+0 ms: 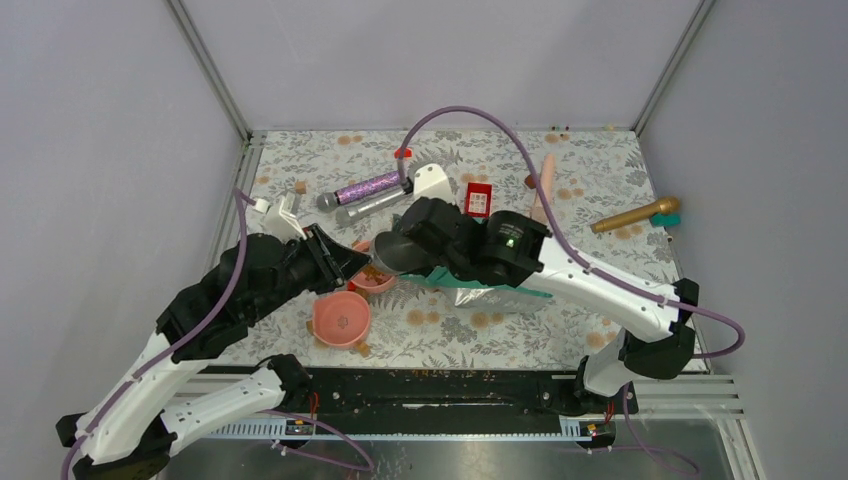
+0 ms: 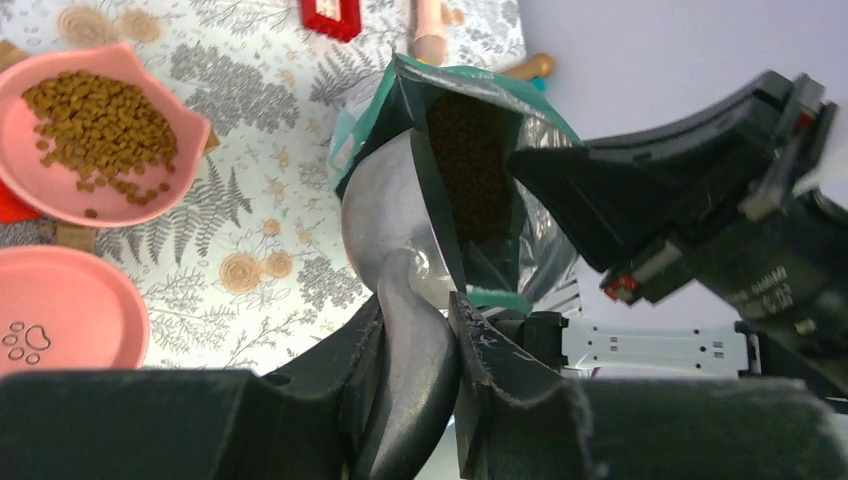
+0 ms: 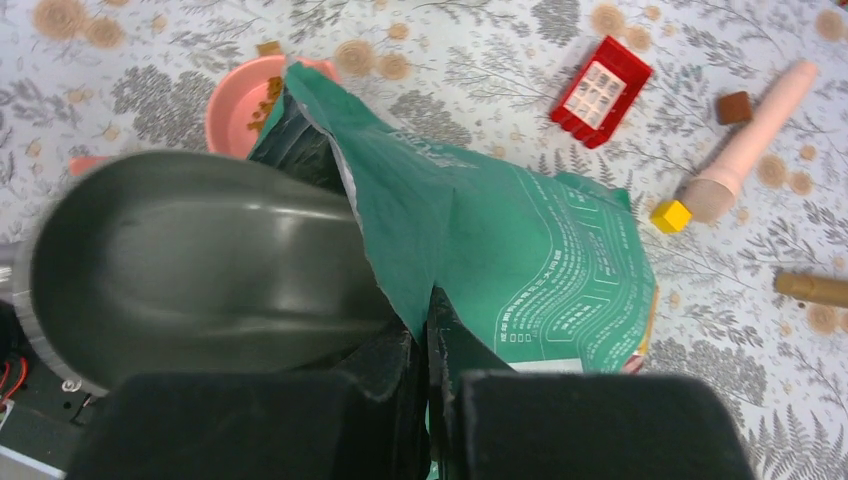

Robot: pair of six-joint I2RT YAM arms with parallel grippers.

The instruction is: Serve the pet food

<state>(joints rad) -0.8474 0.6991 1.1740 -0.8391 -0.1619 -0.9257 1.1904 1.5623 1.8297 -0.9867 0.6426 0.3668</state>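
My left gripper (image 2: 415,300) (image 1: 345,262) is shut on the handle of a grey metal scoop (image 2: 385,210) (image 3: 190,260). The scoop's bowl sits at the open mouth of the teal-green pouch (image 3: 520,250) (image 1: 475,290). Brown pet food (image 2: 470,160) shows inside the pouch. My right gripper (image 3: 428,310) (image 1: 425,232) is shut on the pouch's top edge and holds it tilted above the table. A pink bowl (image 2: 190,135) (image 1: 372,278) just left of the pouch holds kibble (image 2: 95,125). A second pink bowl (image 2: 60,300) (image 1: 341,318), printed with a paw, is empty.
Toys lie behind the pouch: a red block (image 1: 478,199) (image 3: 600,90), a purple glitter microphone (image 1: 365,188), a peach stick (image 1: 545,178) (image 3: 750,135) and a gold microphone (image 1: 632,215). A yellow cube (image 3: 671,215) and a brown block (image 3: 733,107) sit near the stick.
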